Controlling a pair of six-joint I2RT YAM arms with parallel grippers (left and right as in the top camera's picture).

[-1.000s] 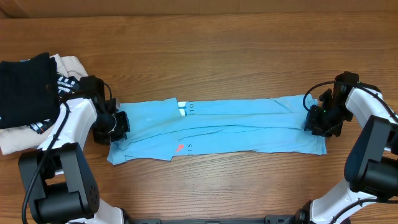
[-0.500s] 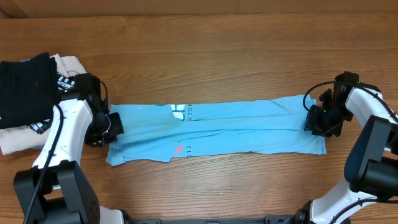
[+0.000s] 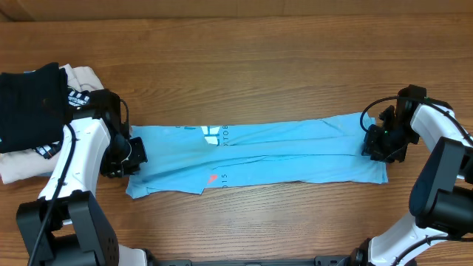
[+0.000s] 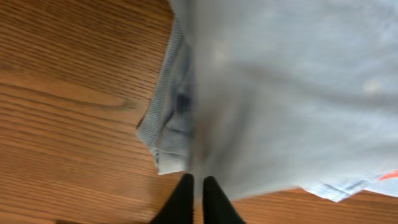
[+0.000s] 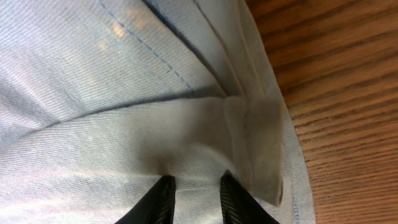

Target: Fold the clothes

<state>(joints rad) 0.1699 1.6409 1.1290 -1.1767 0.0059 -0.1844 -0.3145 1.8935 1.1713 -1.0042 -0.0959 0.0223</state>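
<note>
The clothes [image 3: 295,148], a light sky-blue T-shirt, lie folded into a long band across the middle of the table, with white lettering [image 3: 216,134] and a coral mark [image 3: 213,178] showing. My left gripper [image 3: 130,158] is at the band's left end. In the left wrist view its fingers [image 4: 198,179] are nearly together, with a stretched fold of the shirt [image 4: 280,93] running down to their tips. My right gripper [image 3: 373,145] is at the right end. In the right wrist view it [image 5: 198,178] rests part open on a bunched fold of shirt [image 5: 93,93] near the hem.
A black folded garment [image 3: 29,103] lies on a cream folded garment [image 3: 13,168] at the far left, just behind my left arm. Bare wooden table [image 3: 244,66] lies behind and in front of the shirt.
My left gripper has moved left and slightly to the front, drawing the shirt's left end out. The lettered fold has slid left and the band lies flatter. The right gripper has not moved.
</note>
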